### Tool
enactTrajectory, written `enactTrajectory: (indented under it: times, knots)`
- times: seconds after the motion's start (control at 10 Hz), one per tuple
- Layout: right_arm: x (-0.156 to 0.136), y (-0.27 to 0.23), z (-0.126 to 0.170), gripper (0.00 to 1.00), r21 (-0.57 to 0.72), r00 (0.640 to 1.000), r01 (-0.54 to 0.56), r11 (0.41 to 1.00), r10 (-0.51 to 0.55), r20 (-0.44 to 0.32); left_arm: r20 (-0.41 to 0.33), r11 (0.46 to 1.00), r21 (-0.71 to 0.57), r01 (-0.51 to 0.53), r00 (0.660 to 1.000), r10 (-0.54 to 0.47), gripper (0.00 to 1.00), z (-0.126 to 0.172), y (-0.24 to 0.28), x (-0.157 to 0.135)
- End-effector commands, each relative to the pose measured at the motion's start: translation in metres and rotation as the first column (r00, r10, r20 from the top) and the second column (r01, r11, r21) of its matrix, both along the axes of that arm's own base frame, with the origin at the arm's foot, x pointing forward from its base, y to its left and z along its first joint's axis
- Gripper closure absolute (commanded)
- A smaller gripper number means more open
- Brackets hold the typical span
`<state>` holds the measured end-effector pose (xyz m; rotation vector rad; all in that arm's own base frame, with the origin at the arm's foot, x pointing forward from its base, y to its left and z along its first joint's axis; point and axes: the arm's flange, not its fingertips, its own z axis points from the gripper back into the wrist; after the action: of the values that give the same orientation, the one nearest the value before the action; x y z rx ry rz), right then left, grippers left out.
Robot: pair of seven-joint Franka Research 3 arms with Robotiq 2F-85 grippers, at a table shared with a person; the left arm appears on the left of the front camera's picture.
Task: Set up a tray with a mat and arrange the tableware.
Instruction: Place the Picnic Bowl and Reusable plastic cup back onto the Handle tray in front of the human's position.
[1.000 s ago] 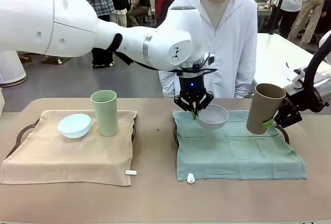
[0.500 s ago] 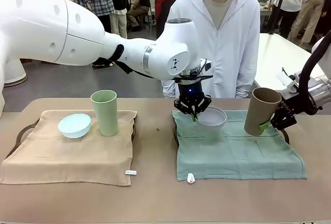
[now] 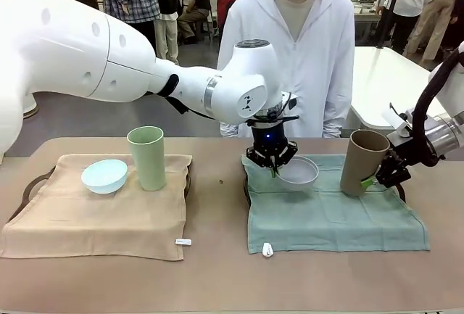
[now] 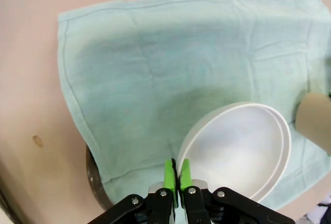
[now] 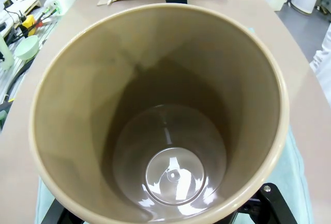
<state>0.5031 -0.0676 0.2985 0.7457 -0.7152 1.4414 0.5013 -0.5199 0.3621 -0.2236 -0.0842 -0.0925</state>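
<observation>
Tableware on the tan mat (image 3: 87, 212) is arranged already — pale blue bowl (image 3: 104, 175), green cup (image 3: 147, 157). Above the green mat (image 3: 333, 216), the white-grey bowl (image 3: 297, 172) is pinched by the left gripper (image 3: 272, 165) and the tan-brown cup (image 3: 360, 162) is clamped by the right gripper (image 3: 377, 176) — both not yet released.

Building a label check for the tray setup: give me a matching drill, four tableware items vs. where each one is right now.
Items:
1. pale blue bowl
2. tall pale green cup
3. white-grey bowl
4. tall tan-brown cup

Places:
A. rim pinched by the left end effector, over the green mat
B. held tilted by the right end effector at the green mat's far right
C. upright on the beige mat, just right of a bowl
D. resting on the beige mat, left of a cup

Pairs: 1-D, 2-C, 3-A, 4-B
</observation>
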Motion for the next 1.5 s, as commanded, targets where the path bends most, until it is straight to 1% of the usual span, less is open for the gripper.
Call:
enactTrajectory:
  times: [0.0, 0.3, 0.4, 0.5, 0.6, 0.7, 0.8, 1.0, 1.1, 1.2, 1.3, 1.4]
  knots:
    - [0.007, 0.001, -0.006, 0.19, 0.022, 0.999, 0.011, 1.0, -0.012, 0.035, -0.012, 1.0, 0.005, 0.014, 1.0, -0.013, 0.96, -0.006, 0.004, 0.002]
    - [0.006, -0.002, -0.006, 0.19, 0.015, 1.0, 0.015, 1.0, -0.015, 0.023, -0.04, 1.0, 0.02, 0.008, 0.999, -0.007, 0.96, -0.014, 0.003, 0.003]
    - [0.006, -0.003, -0.006, 0.0, 0.014, 1.0, 0.014, 1.0, -0.014, 0.022, -0.042, 1.0, 0.022, 0.01, 0.999, -0.009, 0.68, -0.013, 0.003, 0.004]
    - [0.005, -0.003, -0.004, 0.0, 0.01, 1.0, 0.016, 1.0, -0.016, 0.02, -0.051, 1.0, 0.028, 0.007, 0.999, -0.006, 0.37, -0.012, 0.004, 0.003]
    - [0.005, -0.005, 0.0, 0.0, -0.016, 1.0, 0.023, 1.0, -0.023, 0.022, -0.054, 0.999, 0.033, 0.013, 0.998, -0.011, 0.09, -0.01, 0.005, 0.002]
    - [0.003, -0.006, 0.008, 0.0, -0.053, 1.0, 0.027, 0.998, -0.027, 0.0, -0.06, 0.999, 0.032, 0.007, 0.998, -0.005, 0.17, -0.003, 0.008, 0.001]
    - [0.001, -0.01, 0.014, 0.0, -0.086, 0.999, 0.028, 0.996, -0.03, -0.02, -0.061, 1.0, 0.024, 0.005, 0.998, -0.004, 0.0, 0.002, 0.011, 0.001]
    - [-0.002, -0.023, 0.028, 0.0, -0.147, 0.996, 0.049, 0.988, -0.06, -0.071, -0.058, 1.0, 0.012, -0.002, 0.998, 0.002, 0.0, 0.014, 0.02, -0.002]
    - [-0.004, -0.03, 0.035, 0.0, -0.187, 0.988, 0.086, 0.978, -0.108, -0.111, -0.056, 1.0, -0.005, 0.001, 0.998, -0.001, 0.35, 0.023, 0.025, -0.006]
    - [-0.005, -0.031, 0.042, 0.0, -0.253, 0.974, 0.135, 0.958, -0.175, -0.145, -0.052, 0.999, -0.037, 0.013, 0.999, -0.015, 0.26, 0.034, 0.026, -0.012]
    - [-0.007, -0.029, 0.053, 0.0, -0.314, 0.953, 0.179, 0.932, -0.244, -0.181, -0.032, 0.998, -0.051, 0.036, 0.999, -0.038, 0.15, 0.047, 0.026, -0.02]
    - [-0.014, -0.019, 0.071, 0.0, -0.371, 0.928, 0.198, 0.907, -0.295, -0.226, -0.01, 0.997, -0.042, 0.063, 0.998, -0.063, 0.18, 0.062, 0.029, -0.029]
